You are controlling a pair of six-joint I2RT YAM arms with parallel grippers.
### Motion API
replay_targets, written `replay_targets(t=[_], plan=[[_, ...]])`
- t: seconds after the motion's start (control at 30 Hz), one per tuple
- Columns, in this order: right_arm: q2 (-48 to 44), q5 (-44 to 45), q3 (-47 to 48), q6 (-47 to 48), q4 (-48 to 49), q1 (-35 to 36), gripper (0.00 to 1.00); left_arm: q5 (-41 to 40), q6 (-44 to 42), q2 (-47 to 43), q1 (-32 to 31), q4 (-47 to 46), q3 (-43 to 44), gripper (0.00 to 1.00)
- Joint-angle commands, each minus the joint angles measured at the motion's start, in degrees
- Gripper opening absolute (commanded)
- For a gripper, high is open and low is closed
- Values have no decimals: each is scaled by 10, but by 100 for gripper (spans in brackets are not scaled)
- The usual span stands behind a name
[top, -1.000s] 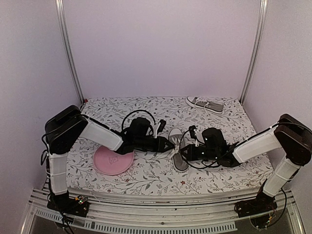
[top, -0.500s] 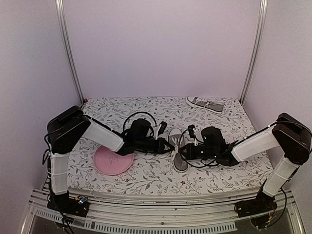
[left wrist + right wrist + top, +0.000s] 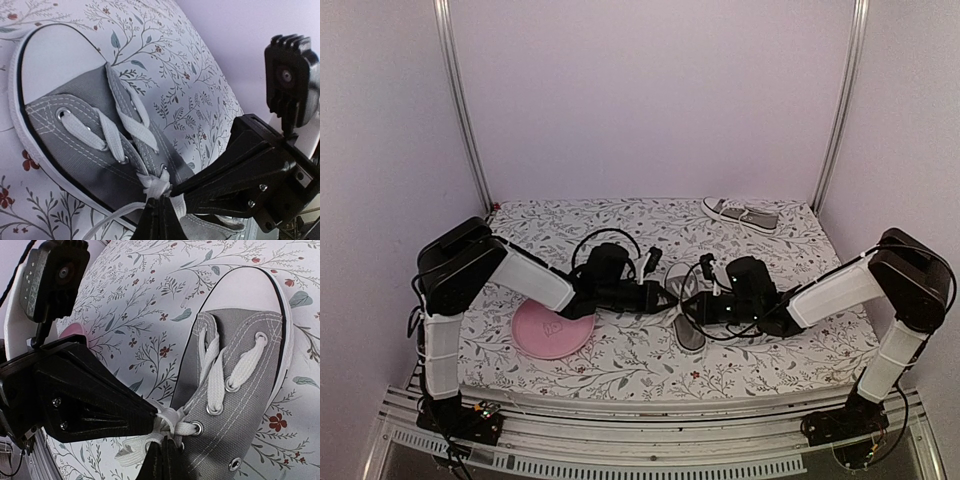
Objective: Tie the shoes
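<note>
One grey sneaker [image 3: 686, 302] with a white toe cap lies mid-table, toe toward the back wall. My left gripper [image 3: 670, 297] and right gripper [image 3: 690, 306] meet over its lacing, tip to tip. In the left wrist view the left gripper [image 3: 159, 200] is shut on the white lace [image 3: 156, 186] at a knot by the upper eyelets of the shoe [image 3: 85, 150]. In the right wrist view the right gripper [image 3: 167, 444] is shut on the same lace [image 3: 172, 421] beside the shoe [image 3: 250, 375]. The second sneaker [image 3: 741, 214] lies at the back right.
A round pink plate [image 3: 552, 329] lies on the flowered cloth [image 3: 620, 362] under the left forearm. Black cables loop above both wrists. Metal posts stand at the back corners.
Both grippers have drawn closer together over the shoe's lacing; the right gripper has shifted left and slightly back. The shoe has stayed in place.
</note>
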State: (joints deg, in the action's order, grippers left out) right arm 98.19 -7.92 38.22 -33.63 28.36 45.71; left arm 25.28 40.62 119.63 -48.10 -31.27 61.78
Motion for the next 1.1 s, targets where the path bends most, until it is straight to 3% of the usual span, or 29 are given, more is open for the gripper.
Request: replay_targets(t=[0.0, 0.5, 0.8, 1.07], plan=[[23, -3, 23, 4, 12, -4, 2, -10, 6, -18, 2, -27, -2, 0], [33, 15, 14, -4, 21, -5, 2, -32, 0, -27, 5, -7, -12, 0], [10, 22, -13, -9, 19, -5, 2, -15, 3, -3, 2, -17, -4, 22], [6, 23, -15, -8, 19, -5, 2, -5, 9, 11, 1, -18, 4, 20]])
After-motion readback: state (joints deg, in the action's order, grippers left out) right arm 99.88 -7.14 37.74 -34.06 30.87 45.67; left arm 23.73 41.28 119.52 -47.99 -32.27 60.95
